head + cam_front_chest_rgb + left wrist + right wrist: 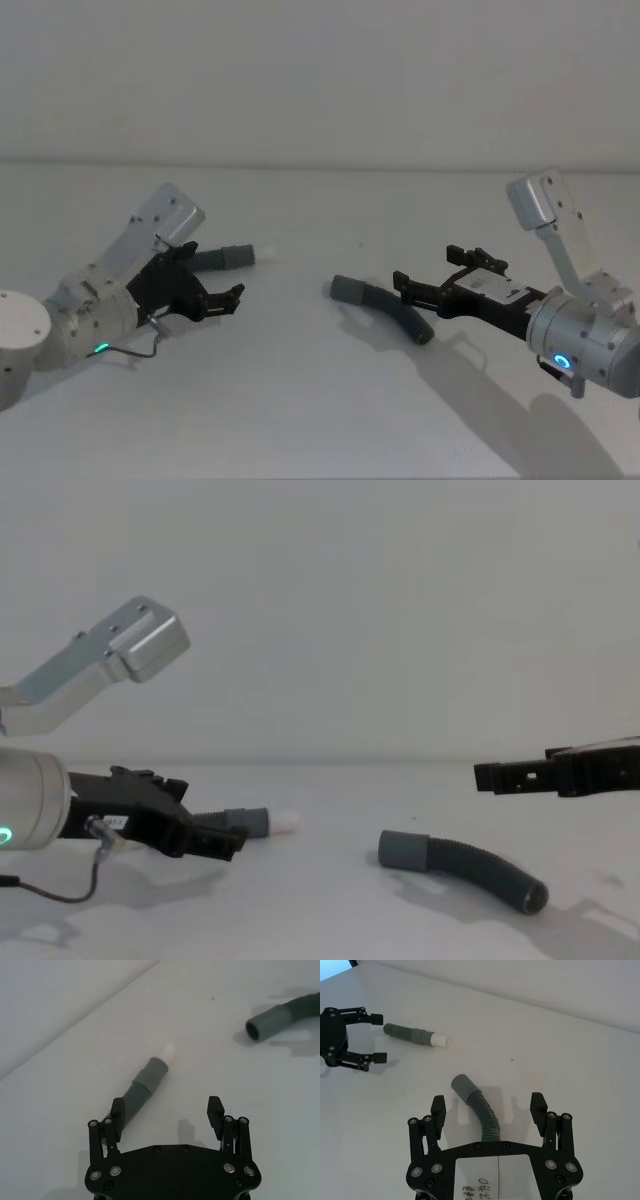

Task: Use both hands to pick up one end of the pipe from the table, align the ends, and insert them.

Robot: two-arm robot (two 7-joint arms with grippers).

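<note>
Both pipe pieces lay well apart on the worktop (300,400), the short straight piece (222,257) aiming its white tip (268,254) toward the curved piece (385,305). The left hand (166,1107), spread wide, sat low with the short piece's back end just inside one finger. The right hand (488,1101), also spread, hovered above the curved piece's tail.

White label (495,1176), handwritten marks, unreadable

- You're in what looks like a robotics lab.
- Plain off-white counter (300,400) spans the lower frame.
- Pale uniform wall (320,80) fills the upper frame.
- Silver arm links (150,230) enter from both sides.
</note>
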